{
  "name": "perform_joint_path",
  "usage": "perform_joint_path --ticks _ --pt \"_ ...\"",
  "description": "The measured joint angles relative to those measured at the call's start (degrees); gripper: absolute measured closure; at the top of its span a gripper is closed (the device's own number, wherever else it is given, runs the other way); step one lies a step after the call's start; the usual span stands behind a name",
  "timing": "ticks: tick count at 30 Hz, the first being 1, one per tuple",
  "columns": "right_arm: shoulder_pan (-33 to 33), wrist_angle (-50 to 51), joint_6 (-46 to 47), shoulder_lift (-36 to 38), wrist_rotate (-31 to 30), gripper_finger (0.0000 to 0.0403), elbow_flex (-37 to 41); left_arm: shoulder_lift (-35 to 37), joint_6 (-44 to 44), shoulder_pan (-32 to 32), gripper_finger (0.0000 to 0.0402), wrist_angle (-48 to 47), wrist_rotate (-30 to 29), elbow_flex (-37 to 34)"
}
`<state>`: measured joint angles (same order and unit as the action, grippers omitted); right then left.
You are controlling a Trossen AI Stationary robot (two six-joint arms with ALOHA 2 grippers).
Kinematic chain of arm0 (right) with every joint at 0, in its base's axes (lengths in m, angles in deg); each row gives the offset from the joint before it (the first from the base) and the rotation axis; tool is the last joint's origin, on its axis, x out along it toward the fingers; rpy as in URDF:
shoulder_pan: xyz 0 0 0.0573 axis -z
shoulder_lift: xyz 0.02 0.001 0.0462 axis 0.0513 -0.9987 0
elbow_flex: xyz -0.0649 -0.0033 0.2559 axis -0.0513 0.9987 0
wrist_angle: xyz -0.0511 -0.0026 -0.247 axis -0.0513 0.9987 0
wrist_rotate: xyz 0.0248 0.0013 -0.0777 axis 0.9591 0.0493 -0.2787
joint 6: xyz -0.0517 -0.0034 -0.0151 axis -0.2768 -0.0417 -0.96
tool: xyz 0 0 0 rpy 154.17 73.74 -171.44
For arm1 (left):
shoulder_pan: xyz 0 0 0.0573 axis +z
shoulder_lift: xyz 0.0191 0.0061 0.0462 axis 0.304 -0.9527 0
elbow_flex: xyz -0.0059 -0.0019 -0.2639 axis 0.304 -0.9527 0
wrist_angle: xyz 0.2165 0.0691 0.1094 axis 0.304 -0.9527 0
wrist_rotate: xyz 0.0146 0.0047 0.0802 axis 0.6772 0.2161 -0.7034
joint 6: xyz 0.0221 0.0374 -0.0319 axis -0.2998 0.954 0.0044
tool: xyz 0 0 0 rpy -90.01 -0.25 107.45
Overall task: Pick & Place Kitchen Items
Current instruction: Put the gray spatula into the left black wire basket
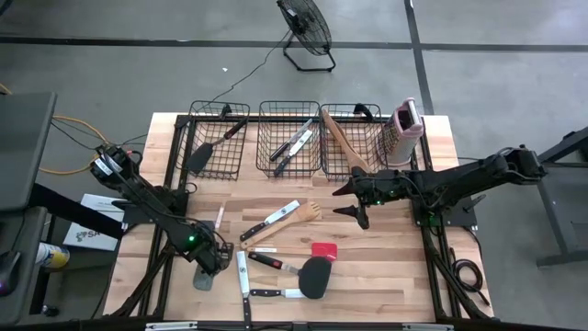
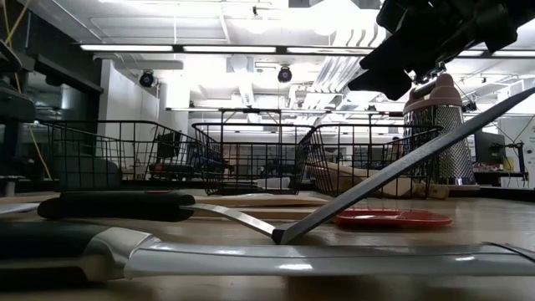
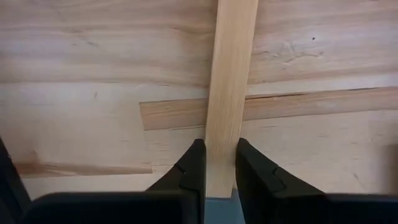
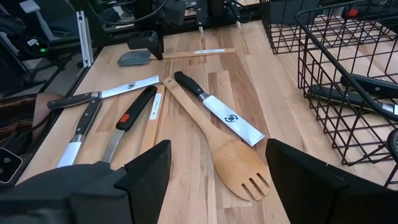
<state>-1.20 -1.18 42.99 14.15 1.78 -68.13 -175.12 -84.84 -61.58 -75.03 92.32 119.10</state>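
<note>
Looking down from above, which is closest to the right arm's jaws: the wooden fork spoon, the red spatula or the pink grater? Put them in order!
From the right gripper:
1. Wooden fork spoon, toward the left arm.
2. Red spatula, toward the front edge.
3. Pink grater, farthest, behind it by the baskets.

Counter: pale wooden plank counter, on a dark metal frame.
Baskets: three black wire baskets, side by side along the far edge of the counter.
Grater: upright pink-and-white box grater, just beside the right-hand basket.
Fan: black round floor fan, on the grey floor beyond the counter.
</note>
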Motion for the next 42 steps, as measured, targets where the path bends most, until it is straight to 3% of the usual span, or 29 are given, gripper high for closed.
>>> perform_joint_path --ticks 6,19,31,37,42 --pt "0.0 0.0 0.0 0.0 0.0 0.0149 0.0 0.7 3.5 0.0 0.035 0.0 -0.4 0.0" --pt "0.0 0.0 0.4 0.0 -0.1 0.0149 0.0 3.0 14.0 0.0 0.035 -3.4 -7.2 4.1" --pt "0.0 -0.1 0.5 0.0 -0.2 0.0149 0.0 3.1 25.4 5.4 0.035 -32.6 -15.6 21.5" --pt "0.0 -0.2 0.5 0.0 -0.2 0.0149 0.0 3.1 34.3 10.9 0.035 -45.9 -23.8 31.0" --pt "0.0 -0.2 0.5 0.0 -0.2 0.0149 0.0 3.7 43.2 16.8 0.035 -48.1 -30.7 34.5"
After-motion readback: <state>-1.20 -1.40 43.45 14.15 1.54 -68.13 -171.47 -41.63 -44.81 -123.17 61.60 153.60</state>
